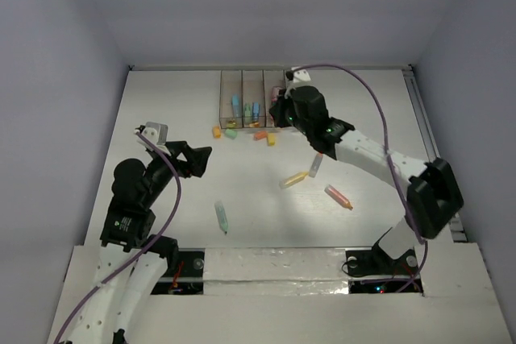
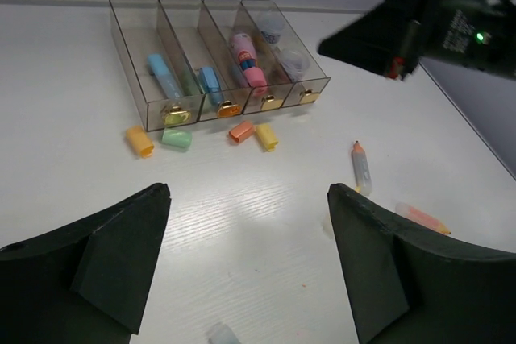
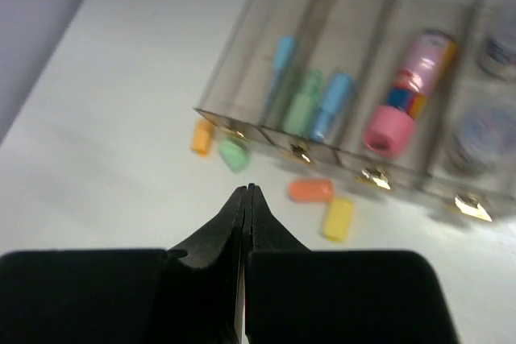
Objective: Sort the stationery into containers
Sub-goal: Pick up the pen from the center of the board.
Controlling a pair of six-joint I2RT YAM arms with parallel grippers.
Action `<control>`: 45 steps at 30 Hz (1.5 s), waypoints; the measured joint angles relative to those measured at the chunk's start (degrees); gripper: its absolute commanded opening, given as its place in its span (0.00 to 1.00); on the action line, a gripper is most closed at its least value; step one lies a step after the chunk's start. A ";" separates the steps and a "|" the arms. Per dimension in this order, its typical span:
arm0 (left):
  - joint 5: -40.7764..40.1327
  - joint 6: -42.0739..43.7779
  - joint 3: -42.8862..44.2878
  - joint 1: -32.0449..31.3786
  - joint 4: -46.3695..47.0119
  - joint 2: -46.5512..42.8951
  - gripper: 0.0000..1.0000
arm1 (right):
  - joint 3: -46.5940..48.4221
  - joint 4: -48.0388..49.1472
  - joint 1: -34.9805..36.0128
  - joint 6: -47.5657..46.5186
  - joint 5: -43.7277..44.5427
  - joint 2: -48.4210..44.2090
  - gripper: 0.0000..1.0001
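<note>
The right gripper (image 3: pixel 247 192) is found pressed fully together with nothing between its jaws, poised above the loose caps lying along the 6 o'clock edge of the containers (image 1: pixel 228 86), which stand at 12 o'clock on the table (image 1: pixel 161 102). The left gripper (image 2: pixel 248 195) is spread wide and empty at about 9 o'clock, aimed toward the same caps. Blue, green and pink pieces are lodged in the compartments. A yellow marker (image 1: pixel 295 179), grey marker (image 1: pixel 315 166) and pink marker (image 1: pixel 339 196) are left near 4 o'clock, and a green marker (image 1: pixel 222 216) near 7 o'clock. If the right tool is lowered unopened, a cap is likely to be shoved rather than grasped. The orange cap (image 3: pixel 310 190) and yellow cap (image 3: pixel 337 218) lie just beside each other, so both could be pinched or one flicked away. The containers could be nudged, and contact between the arms is possible.
</note>
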 measured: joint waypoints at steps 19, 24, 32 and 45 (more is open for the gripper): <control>1.88 -0.02 0.00 -3.34 -0.13 -6.12 0.65 | -23.19 -23.39 -9.20 12.98 13.57 -13.51 0.79; 1.66 -0.02 0.00 -4.26 -0.37 -7.45 0.66 | -23.15 -23.65 -9.20 13.60 12.26 -7.04 0.73; 1.44 -0.04 0.00 -5.03 -0.46 -8.20 0.66 | -22.16 -23.98 -9.51 14.36 12.33 -0.46 0.54; 1.86 -0.24 0.00 -5.03 -0.48 -7.54 0.65 | -22.29 -22.32 -9.53 13.64 15.72 -3.37 0.16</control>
